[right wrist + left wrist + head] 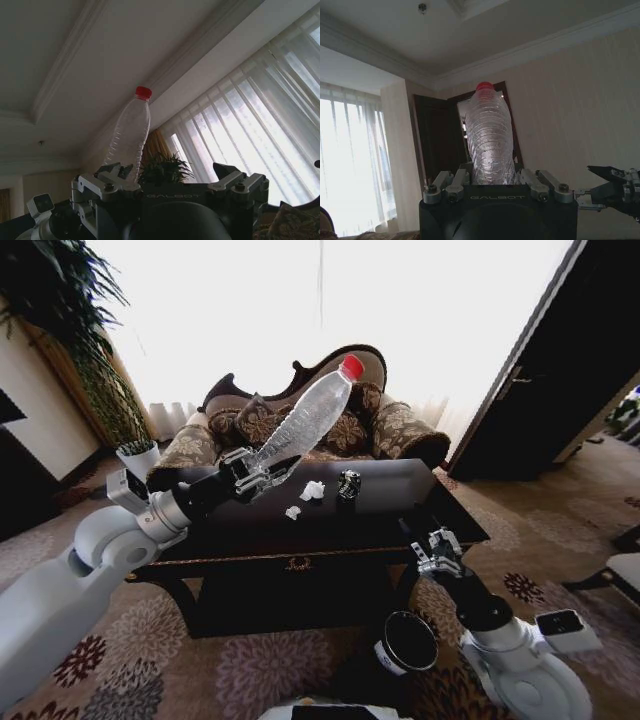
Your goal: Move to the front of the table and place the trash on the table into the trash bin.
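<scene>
My left gripper is shut on the base of a clear plastic bottle with a red cap, held tilted above the black table. The left wrist view shows the bottle rising upright out of that gripper. On the tabletop lie two crumpled white paper wads and a dark crushed can. The black trash bin stands on the carpet below the table's front right. Just above it, at the table's front edge, my right gripper is open and holds nothing.
An ornate patterned sofa sits behind the table. A tall plant and a white pot stand at the left. A dark door and a white bench are on the right. Patterned carpet surrounds the table.
</scene>
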### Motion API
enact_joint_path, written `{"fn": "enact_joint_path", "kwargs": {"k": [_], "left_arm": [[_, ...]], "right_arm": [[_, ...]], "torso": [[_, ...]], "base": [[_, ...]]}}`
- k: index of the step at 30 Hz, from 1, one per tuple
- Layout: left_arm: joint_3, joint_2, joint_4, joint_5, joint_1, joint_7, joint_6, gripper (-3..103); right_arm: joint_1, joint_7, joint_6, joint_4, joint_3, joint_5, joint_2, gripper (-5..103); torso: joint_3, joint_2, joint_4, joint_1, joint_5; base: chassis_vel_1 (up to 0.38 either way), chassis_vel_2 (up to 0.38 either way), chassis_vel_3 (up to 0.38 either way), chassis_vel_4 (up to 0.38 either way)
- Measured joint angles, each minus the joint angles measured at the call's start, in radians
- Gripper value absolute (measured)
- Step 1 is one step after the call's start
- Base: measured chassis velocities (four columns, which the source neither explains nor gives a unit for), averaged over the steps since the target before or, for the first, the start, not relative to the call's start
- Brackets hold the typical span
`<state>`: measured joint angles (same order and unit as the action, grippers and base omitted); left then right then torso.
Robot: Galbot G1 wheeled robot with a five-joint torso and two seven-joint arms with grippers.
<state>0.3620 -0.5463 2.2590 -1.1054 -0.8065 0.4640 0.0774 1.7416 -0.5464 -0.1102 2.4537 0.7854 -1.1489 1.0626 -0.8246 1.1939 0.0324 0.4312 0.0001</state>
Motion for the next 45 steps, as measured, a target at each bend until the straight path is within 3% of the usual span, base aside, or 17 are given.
{"fn": "enact_joint_path", "kwargs": {"k": [7, 13, 24, 35, 45], "left_arm": [[-0.054, 0.013, 0.04, 0.053, -0.014, 0.054, 0.04, 36], [-0.089, 0.015, 0.067, 0.077, -0.017, 0.061, 0.073, 36], [-0.131, 0.024, 0.083, 0.106, -0.018, 0.086, 0.091, 35], [-0.22, 0.003, 0.057, 0.136, 0.013, 0.101, 0.093, 35], [-0.313, 0.007, 0.042, 0.176, 0.048, 0.108, 0.09, 35]], "right_arm": [[-0.036, -0.003, 0.044, 0.039, 0.004, -0.017, -0.021, 100], [-0.047, -0.002, 0.065, 0.048, 0.002, 0.004, -0.035, 100], [-0.058, 0.122, 0.116, 0.045, -0.02, 0.069, -0.058, 100], [-0.044, 0.04, 0.114, 0.045, -0.036, 0.075, -0.033, 100], [-0.044, 0.037, 0.121, 0.046, -0.041, 0.093, -0.036, 100]], "torso": [[0.0, 0.0, -0.0001, 0.0, -0.0001], [0.0, 0.0, 0.0, 0.0, -0.0001], [0.0, 0.0, -0.0001, 0.0, 0.0], [0.0, 0.0, 0.0, 0.0, 0.0], [0.0, 0.0, -0.0001, 0.0, -0.0001]], "base": [[0.0, 0.0, 0.0, 0.0], [0.0, 0.0, 0.0, 0.0], [0.0, 0.0, 0.0, 0.0], [0.0, 0.0, 0.0, 0.0], [0.0, 0.0, 0.0, 0.0]]}}
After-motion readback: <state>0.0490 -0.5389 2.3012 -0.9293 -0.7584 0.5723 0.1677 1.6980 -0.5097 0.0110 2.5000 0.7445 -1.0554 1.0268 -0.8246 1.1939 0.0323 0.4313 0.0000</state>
